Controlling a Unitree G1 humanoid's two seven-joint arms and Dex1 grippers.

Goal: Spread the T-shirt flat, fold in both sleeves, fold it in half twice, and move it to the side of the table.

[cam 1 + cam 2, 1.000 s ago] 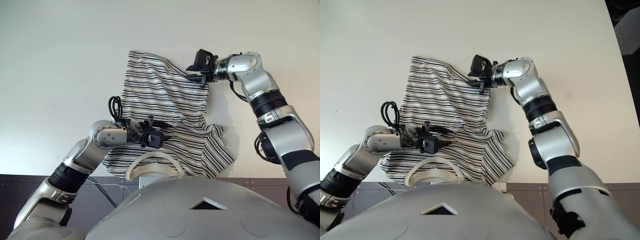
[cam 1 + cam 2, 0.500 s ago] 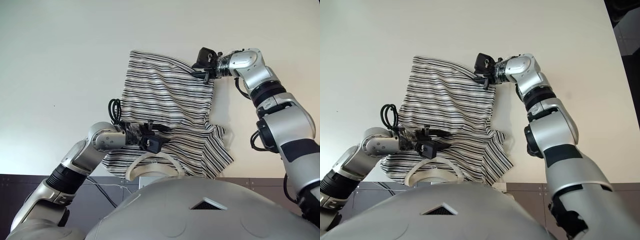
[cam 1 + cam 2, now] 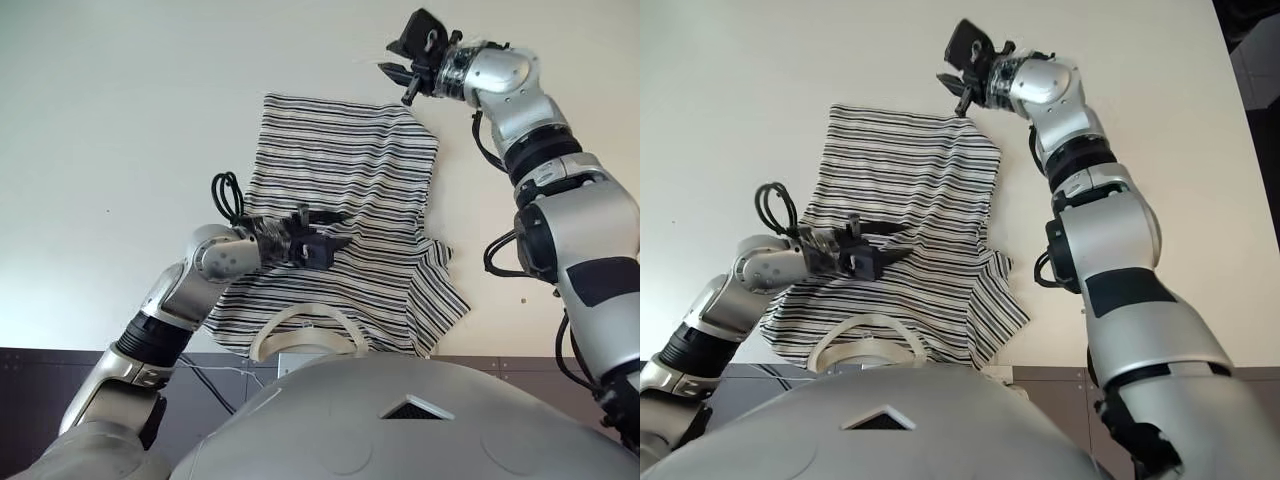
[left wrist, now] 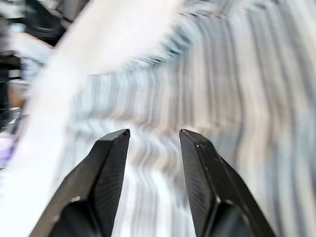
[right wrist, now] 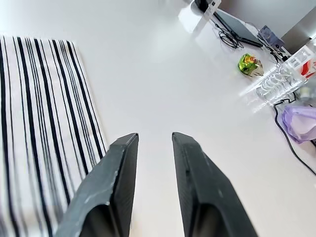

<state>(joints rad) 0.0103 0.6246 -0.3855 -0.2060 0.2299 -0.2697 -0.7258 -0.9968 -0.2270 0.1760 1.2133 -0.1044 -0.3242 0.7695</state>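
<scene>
The black-and-white striped T-shirt [image 3: 350, 190] lies on the white table [image 3: 120, 120], its far part fairly flat and its near part rumpled, with a flap sticking out at the near right. My left gripper [image 3: 325, 240] hovers open over the shirt's near middle, with nothing between its fingers [image 4: 111, 163]; the stripes [image 4: 237, 89] show beneath it. Open and holding nothing, my right gripper [image 3: 400, 62] is raised just beyond the shirt's far right corner. From the right wrist, its fingertips [image 5: 131, 140] hang over bare table beside the shirt's edge [image 5: 34, 123].
Bare white table [image 5: 163, 74] lies to the left of, right of and beyond the shirt. On the far part of the table in the right wrist view are a small green object [image 5: 250, 64], a clear rack [image 5: 276, 84], cables and a purple item [image 5: 298, 121]. The table's near edge [image 3: 100, 348] runs just below the shirt.
My right gripper pulled the far right corner outward, let it go and lifted away beyond the shirt; the far edge now lies flatter. My left gripper shifted farther over the shirt.
</scene>
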